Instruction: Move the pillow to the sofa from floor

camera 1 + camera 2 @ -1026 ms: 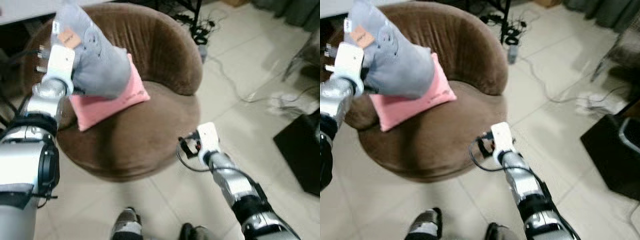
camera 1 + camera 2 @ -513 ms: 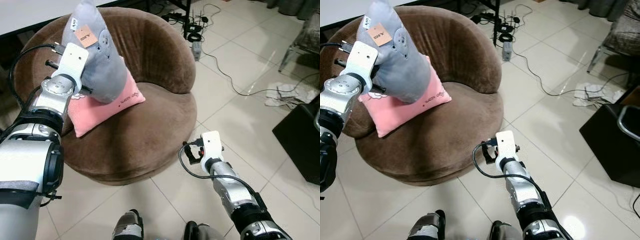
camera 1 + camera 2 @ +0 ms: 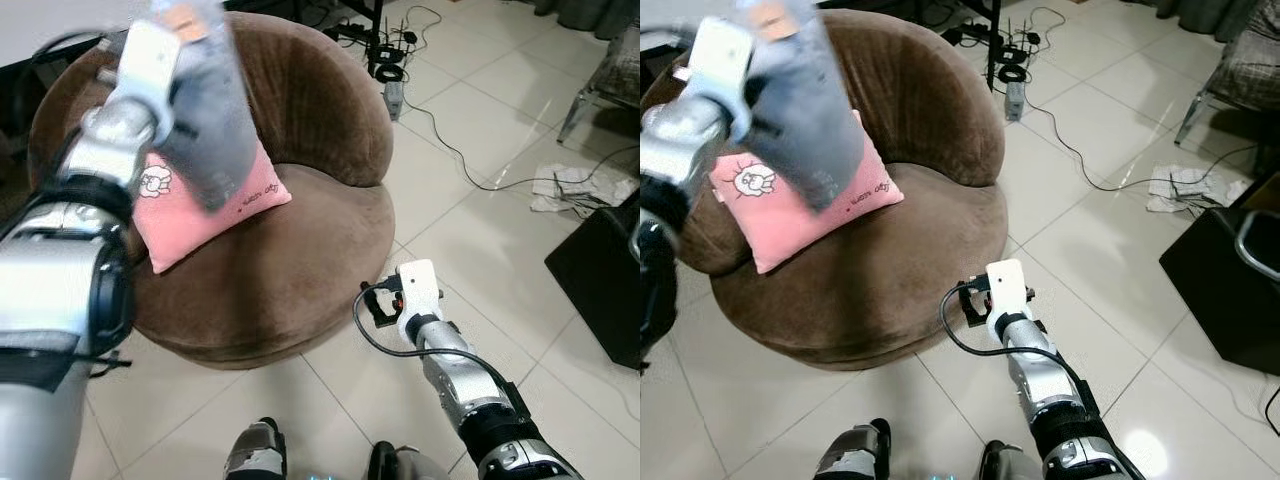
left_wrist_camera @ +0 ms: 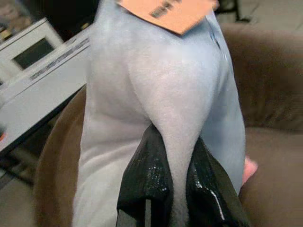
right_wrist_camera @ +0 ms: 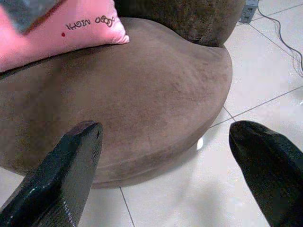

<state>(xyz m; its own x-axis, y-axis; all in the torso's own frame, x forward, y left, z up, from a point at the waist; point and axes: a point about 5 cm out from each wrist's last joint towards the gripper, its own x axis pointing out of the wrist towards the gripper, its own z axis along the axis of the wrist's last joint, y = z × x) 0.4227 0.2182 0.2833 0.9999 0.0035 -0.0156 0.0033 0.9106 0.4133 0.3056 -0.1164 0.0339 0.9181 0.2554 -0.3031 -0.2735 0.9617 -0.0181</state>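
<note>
A grey pillow (image 3: 205, 110) with an orange tag (image 4: 165, 12) hangs in the air over the back of the round brown sofa (image 3: 300, 250). My left gripper (image 4: 170, 179) is shut on a fold of it, held up above a pink cushion (image 3: 200, 205) that lies on the seat. The pillow and left arm are blurred in the eye views. My right gripper (image 5: 165, 156) stands open low by the sofa's front edge, with nothing between its fingers (image 5: 71, 170).
Cables and a power strip (image 3: 395, 90) lie on the tiled floor behind the sofa. A black box (image 3: 600, 280) stands at the right, with crumpled paper (image 3: 585, 185) near it. My feet (image 3: 255, 455) show at the bottom. A white printer (image 4: 33, 52) sits beyond the sofa.
My left arm has swung the grey pillow upward and slightly right, baring more of the pink cushion. The right arm has barely moved.
</note>
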